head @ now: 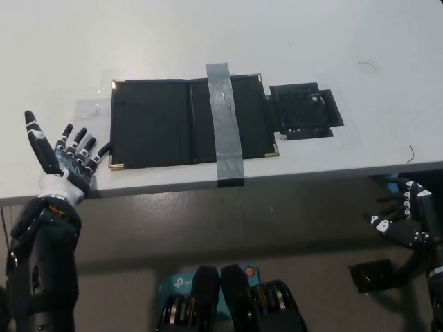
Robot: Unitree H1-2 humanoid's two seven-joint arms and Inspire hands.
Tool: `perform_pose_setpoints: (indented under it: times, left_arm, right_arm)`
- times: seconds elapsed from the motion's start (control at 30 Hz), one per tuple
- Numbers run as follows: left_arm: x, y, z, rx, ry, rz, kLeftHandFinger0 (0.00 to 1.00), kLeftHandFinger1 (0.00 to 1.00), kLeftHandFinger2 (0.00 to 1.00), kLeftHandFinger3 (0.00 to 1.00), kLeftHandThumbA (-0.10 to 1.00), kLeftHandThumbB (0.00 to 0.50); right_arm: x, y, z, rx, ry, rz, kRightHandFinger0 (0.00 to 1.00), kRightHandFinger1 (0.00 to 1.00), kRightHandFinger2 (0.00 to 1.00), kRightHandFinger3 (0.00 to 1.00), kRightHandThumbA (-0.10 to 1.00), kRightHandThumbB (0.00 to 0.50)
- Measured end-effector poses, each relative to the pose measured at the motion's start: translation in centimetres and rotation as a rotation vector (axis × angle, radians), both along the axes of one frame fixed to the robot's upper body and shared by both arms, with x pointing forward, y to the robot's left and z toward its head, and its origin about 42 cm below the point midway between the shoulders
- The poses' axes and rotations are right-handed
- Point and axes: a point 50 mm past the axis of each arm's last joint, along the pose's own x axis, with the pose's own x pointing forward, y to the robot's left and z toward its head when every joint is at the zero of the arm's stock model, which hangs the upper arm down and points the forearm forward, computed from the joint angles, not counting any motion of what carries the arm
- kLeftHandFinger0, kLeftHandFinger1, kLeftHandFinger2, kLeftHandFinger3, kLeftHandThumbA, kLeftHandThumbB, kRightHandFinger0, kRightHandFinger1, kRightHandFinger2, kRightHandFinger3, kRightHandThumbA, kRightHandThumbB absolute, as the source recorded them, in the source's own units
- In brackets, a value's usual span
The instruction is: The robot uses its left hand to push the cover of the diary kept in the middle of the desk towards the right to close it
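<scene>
1. My left hand [66,158] sits at the near-left part of the desk [208,34], palm up, fingers spread wide, holding nothing. Its fingertips [104,148] lie just beside the near-left corner of the diary [187,123]; whether they touch the corner I cannot tell.

2. The diary lies directly to the right of this hand, open flat, its long axis running left to right across the desk, parallel to the near edge. The left cover [149,123] is the leaf closest to my fingers, with brass corner caps showing at its outer edge.

3. Farther right, a strip of grey tape [225,121] crosses the right-hand leaf from far edge to near edge and runs down over the desk's front lip, so that side looks pinned.

4. Beyond the diary's right edge, a small black flat object [304,111] lies on the desk, touching or just beside the diary.

5. My right hand [405,221] hangs well away, below the desk edge on the far right, fingers loosely apart and empty. The left hand is plainly the nearer one.

6. As I judge it, the next move calls for getting my fingers under the cover's outer edge and sweeping it rightward over the spine.
</scene>
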Motion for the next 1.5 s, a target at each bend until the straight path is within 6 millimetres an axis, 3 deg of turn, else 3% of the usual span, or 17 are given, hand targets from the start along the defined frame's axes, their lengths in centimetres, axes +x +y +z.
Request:
perform_pose_setpoints:
  times: [0.3, 0.67, 0.73, 0.87, 0.9, 1.2, 1.5]
  left_arm:
    - [0.0, 0.3, 0.0, 0.017, 0.007, 0.020, 1.00, 1.00, 1.00, 1.00, 1.00, 0.189]
    - [-0.1, 0.2, 0.0, 0.018, 0.005, 0.024, 1.00, 1.00, 1.00, 1.00, 1.00, 0.160]
    - [-0.1, 0.2, 0.0, 0.017, 0.004, 0.026, 1.00, 1.00, 1.00, 1.00, 1.00, 0.190]
    - [-0.1, -0.2, -0.2, 0.008, 0.002, 0.024, 1.00, 1.00, 1.00, 1.00, 1.00, 0.186]
    - [-0.1, -0.4, -0.3, 0.006, 0.001, 0.023, 1.00, 1.00, 1.00, 1.00, 1.00, 0.164]
    - [0.1, -2.6, -0.7, -0.040, -0.029, 0.012, 1.00, 1.00, 1.00, 1.00, 1.00, 0.178]
    - [0.2, -7.1, -1.2, -0.136, -0.047, -0.033, 1.00, 1.00, 1.00, 1.00, 1.00, 0.175]
  right_arm:
    - [0.0, 0.0, 0.1, 0.000, -0.004, 0.001, 0.32, 0.39, 0.48, 0.74, 0.84, 0.111]
    - [0.0, 0.0, 0.1, 0.000, -0.003, 0.001, 0.33, 0.40, 0.49, 0.74, 0.86, 0.115]
    - [0.0, 0.0, 0.1, 0.000, -0.003, 0.001, 0.34, 0.41, 0.50, 0.75, 0.86, 0.118]
    - [0.0, 0.1, 0.1, 0.000, -0.001, 0.001, 0.36, 0.42, 0.51, 0.75, 0.84, 0.101]
    - [0.0, 0.1, 0.1, 0.000, 0.000, 0.000, 0.36, 0.43, 0.51, 0.74, 0.84, 0.101]
    - [0.1, 0.1, 0.3, -0.003, 0.003, 0.007, 0.35, 0.41, 0.50, 0.75, 0.79, 0.066]
    - [0.6, 0.4, 0.8, -0.005, -0.004, 0.022, 0.36, 0.42, 0.51, 0.76, 0.80, 0.067]
